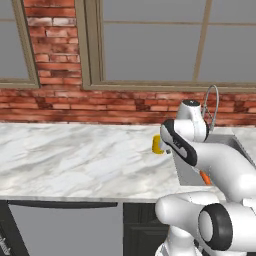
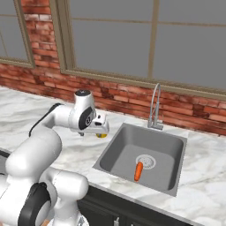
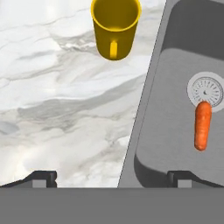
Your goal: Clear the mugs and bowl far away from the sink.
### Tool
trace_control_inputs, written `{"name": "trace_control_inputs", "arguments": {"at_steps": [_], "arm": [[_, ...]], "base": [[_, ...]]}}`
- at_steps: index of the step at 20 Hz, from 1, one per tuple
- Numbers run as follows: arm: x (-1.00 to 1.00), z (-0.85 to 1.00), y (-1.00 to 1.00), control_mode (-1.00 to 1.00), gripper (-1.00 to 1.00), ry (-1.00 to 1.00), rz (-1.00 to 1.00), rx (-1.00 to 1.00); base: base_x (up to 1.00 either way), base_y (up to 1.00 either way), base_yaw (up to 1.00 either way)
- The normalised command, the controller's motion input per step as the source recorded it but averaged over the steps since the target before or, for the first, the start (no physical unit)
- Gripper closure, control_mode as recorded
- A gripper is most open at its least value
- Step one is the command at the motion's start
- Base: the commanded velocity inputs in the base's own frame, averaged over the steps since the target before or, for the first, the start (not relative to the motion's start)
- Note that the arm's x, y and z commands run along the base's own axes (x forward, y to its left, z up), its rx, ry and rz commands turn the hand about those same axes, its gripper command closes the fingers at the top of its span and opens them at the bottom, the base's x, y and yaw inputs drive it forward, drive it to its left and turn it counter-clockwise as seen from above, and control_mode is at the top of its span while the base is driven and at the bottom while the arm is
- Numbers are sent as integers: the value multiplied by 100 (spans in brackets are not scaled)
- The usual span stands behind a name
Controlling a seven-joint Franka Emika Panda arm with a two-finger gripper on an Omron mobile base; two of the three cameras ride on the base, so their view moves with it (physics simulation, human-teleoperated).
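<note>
Approach phase on the yellow mug: it stands upright on the worktop just beside the sink rim, tool wide and empty above, so next move is advance and straddle it.

One yellow mug is standing on the marble counter, just left of the sink. One orange carrot is lying in that single basin, touching its one round drain. One curved faucet is rising at the far rim.
</note>
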Motion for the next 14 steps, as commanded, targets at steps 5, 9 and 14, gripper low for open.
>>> {"name": "trace_control_inputs", "arguments": {"at_steps": [5, 9, 14], "arm": [[19, -11, 0, -100, -100, 0, 0, 0], [39, -1, 0, -100, -100, 0, 0, 0], [43, 0, 0, -100, -100, 0, 0, 0]], "base": [[0, 0, 0], [0, 0, 0], [0, 0, 0]]}}
